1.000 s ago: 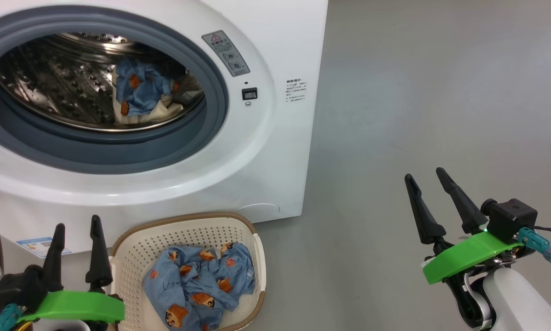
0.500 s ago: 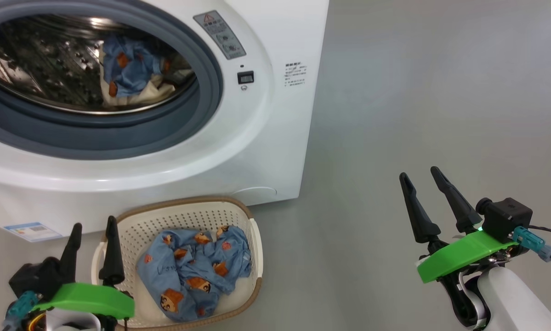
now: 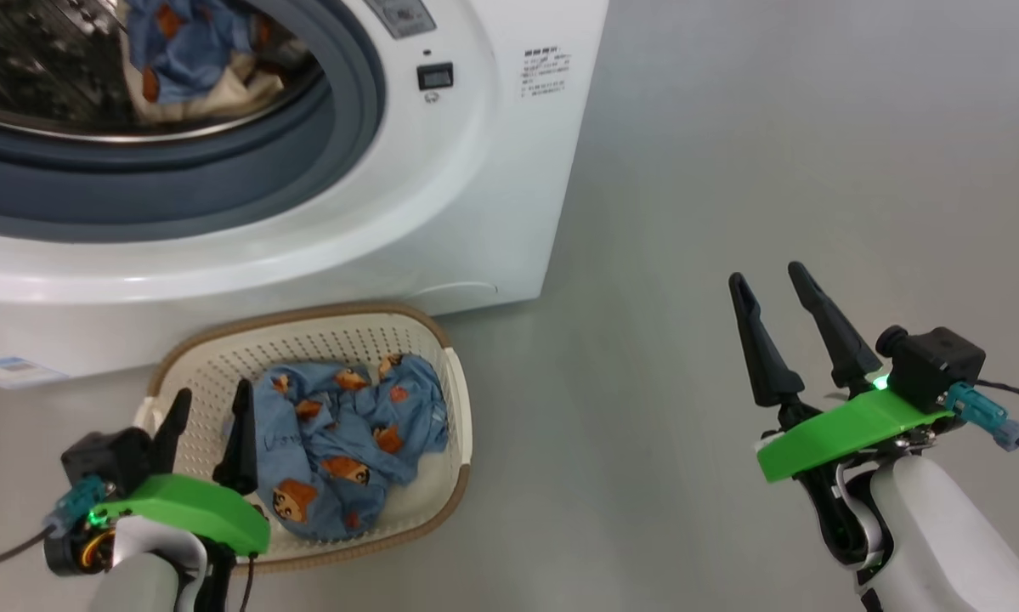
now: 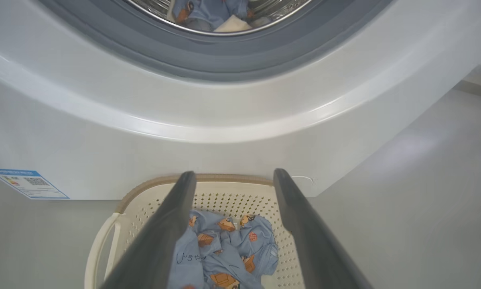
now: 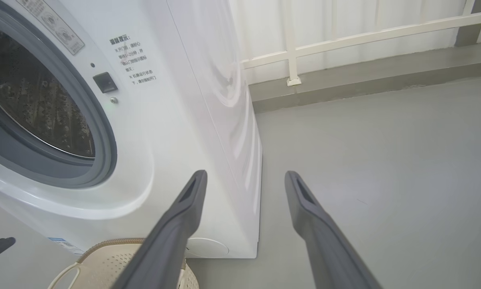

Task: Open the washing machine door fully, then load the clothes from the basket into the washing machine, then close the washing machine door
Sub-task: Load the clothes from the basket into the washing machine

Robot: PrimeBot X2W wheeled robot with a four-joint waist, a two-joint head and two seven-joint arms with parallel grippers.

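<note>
**Left gripper closes in on the basket as the head dips**

Tilting down, the head camera has slid the whole picture upward. Measured against the basket [image 3: 305,311], though, the left gripper [image 3: 212,391] has truly shifted, from outside the left rim to above the basket's left half.

Close behind the basket stands the washing machine [image 3: 475,212]; whether the two touch I cannot tell. Its mouth is uncovered and its drum [image 3: 42,93] already holds a loaded garment [image 3: 178,42], so the opening step reads as done and loading as partway. The basket sits on the grey floor [image 3: 730,170] right under that mouth, likely so that each lift is short.

The clothes [image 3: 348,425] lie bunched in the basket's middle and right, just beside the left gripper. Its jaws stand wide with nothing between them, set, I judge, for a downward pinch. Well off to the basket's right, the right gripper [image 3: 764,274] hangs over bare floor, jaws equally wide and empty, apparently parked out of the way.

The left wrist view looks straight between its own fingers at the fabric and shows the basket's white handle [image 4: 97,245]. The right wrist view adds the machine's side panel and a white railing [image 5: 344,38] far behind the basket.
</note>
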